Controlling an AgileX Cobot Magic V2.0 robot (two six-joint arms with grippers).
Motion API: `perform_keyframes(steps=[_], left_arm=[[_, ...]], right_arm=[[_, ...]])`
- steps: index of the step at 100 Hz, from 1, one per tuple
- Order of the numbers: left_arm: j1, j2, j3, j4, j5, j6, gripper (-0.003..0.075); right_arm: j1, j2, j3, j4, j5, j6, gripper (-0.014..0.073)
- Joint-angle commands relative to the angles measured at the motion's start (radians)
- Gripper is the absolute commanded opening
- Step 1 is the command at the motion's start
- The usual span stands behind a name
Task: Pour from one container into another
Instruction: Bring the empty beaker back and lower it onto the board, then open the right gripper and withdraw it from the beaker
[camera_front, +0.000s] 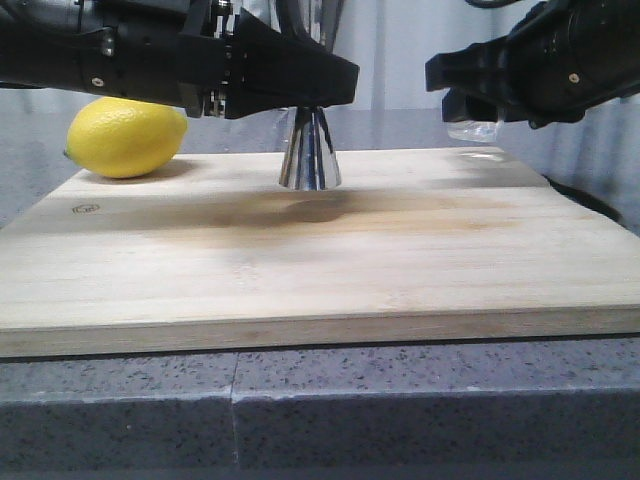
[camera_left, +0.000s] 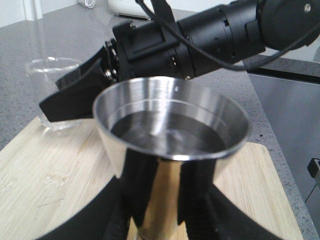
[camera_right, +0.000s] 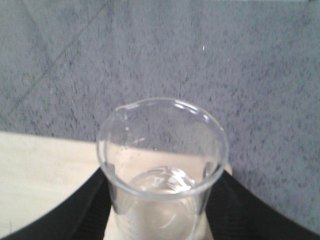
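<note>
The steel jigger (camera_front: 310, 160) stands upright on the wooden cutting board (camera_front: 300, 270), near its back middle. My left gripper (camera_front: 325, 90) is shut on its narrow waist. In the left wrist view the jigger's upper cup (camera_left: 172, 125) fills the middle, its inside dark and glossy, and black fingers (camera_left: 112, 215) flank the stem. The clear glass beaker (camera_front: 472, 128) hangs upright just above the board's back right corner, with my right gripper (camera_front: 465, 95) shut on it. From the right wrist the beaker (camera_right: 162, 165) sits between both fingers (camera_right: 85, 210), lip turned away. How much liquid it holds is unclear.
A yellow lemon (camera_front: 125, 137) lies at the board's back left corner, close under the left arm. The board rests on a grey speckled counter (camera_front: 400, 410). A dark stain runs across the middle of the board (camera_front: 300, 210).
</note>
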Motion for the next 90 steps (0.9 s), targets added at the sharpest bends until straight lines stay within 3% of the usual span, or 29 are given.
perform_keyframes(steps=[1,39,51,70,90], left_arm=[[-0.009,-0.043,-0.03,-0.085,0.07,-0.003,0.0206],[-0.009,-0.043,-0.03,-0.085,0.07,-0.003,0.0206],[-0.009,-0.043,-0.03,-0.085,0.07,-0.003,0.0206],[-0.009,-0.043,-0.03,-0.085,0.07,-0.003,0.0206],[-0.009,-0.043,-0.03,-0.085,0.07,-0.003,0.0206]], right_arm=[[-0.001,-0.034,0.001,-0.03,-0.09,0.001,0.03],[-0.001,-0.034,0.028,-0.068,-0.115,0.017,0.0309],[-0.001,-0.034,0.028,-0.069,-0.111,0.017,0.0393],[-0.001,-0.065,0.028,-0.069,-0.027,0.017,0.0616],[-0.001,-0.181,0.028,-0.069,0.229,0.017,0.0638]])
